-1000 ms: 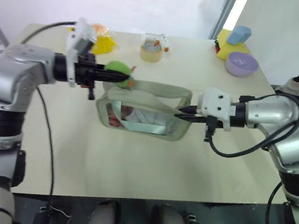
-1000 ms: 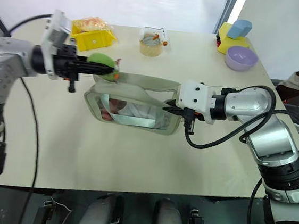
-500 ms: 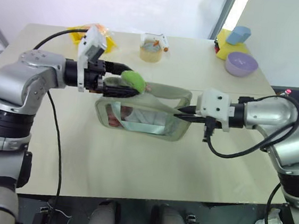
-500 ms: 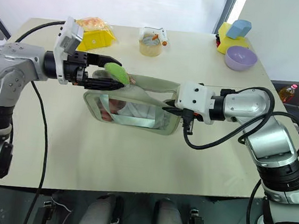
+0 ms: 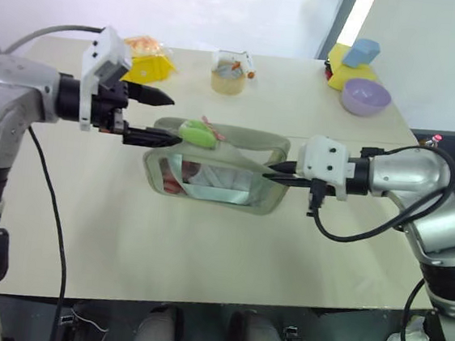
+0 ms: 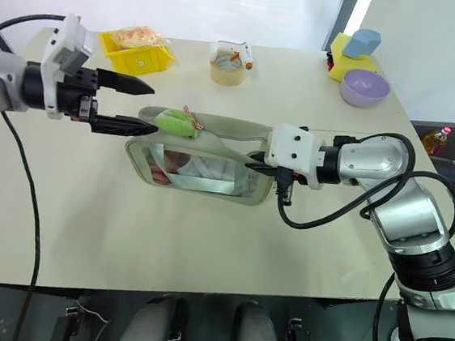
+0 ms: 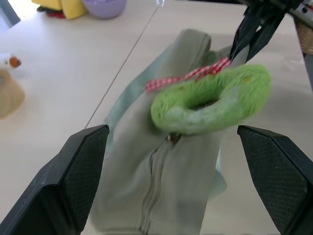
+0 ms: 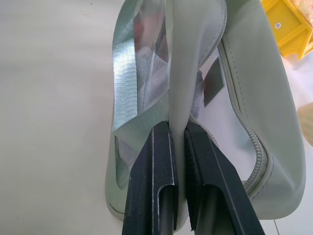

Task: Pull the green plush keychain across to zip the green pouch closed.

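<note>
The green pouch (image 5: 210, 181) stands on the table, its clear window facing me and its zip running along the top. At the left end of that top lies the green plush keychain (image 5: 197, 132), a lime ring with a red-and-white checked ribbon (image 7: 188, 76). My left gripper (image 5: 170, 118) is open just left of the keychain, and its lower fingertip almost reaches the plush. The left wrist view shows both wide fingers (image 7: 83, 166) apart from the keychain (image 7: 210, 98). At the pouch's right end, my right gripper (image 5: 269, 173) is shut on a fold of pouch fabric (image 8: 178, 88).
At the back left of the table is a yellow bin (image 5: 153, 67). A small tan cup (image 5: 230, 77) stands at the back centre. A purple bowl (image 5: 367, 97) and yellow and blue blocks (image 5: 354, 62) sit at the back right. The table's near half is bare.
My left gripper opened, let go of the keychain and drew back to the left. The keychain now rests on the pouch's top. The right gripper kept its hold.
</note>
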`<action>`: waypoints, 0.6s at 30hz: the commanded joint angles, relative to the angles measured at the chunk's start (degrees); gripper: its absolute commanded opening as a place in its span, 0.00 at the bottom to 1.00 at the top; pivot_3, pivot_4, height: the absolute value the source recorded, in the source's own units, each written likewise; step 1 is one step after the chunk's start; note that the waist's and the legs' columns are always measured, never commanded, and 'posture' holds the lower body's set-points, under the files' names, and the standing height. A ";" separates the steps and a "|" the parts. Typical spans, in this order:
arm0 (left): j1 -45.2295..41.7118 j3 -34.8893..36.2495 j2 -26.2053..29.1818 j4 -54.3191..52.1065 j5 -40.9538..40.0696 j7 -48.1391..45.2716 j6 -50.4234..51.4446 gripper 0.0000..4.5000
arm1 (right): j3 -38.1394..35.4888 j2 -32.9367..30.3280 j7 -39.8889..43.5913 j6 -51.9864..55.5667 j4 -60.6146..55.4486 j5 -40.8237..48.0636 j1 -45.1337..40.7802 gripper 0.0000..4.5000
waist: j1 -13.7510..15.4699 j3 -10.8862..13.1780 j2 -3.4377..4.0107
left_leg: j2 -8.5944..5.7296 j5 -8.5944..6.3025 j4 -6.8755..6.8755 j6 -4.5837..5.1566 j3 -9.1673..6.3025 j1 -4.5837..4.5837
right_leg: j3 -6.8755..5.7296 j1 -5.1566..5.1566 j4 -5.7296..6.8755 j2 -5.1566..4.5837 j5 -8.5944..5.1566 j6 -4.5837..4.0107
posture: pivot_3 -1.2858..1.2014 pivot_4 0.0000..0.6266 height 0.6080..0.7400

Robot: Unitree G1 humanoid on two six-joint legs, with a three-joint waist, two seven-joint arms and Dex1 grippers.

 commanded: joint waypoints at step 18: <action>14.42 3.74 -0.33 -4.39 2.46 4.08 -5.93 0.89 | 1.79 1.03 1.15 -0.24 1.24 0.02 -1.80 0.00 | 0.12 -0.01 0.01 | 0.03 -0.04 -0.01 0.06 0.03 0.01 | 0.02 0.00 -0.02 0.03 0.00 -0.01 | 0.52 0.24 0.99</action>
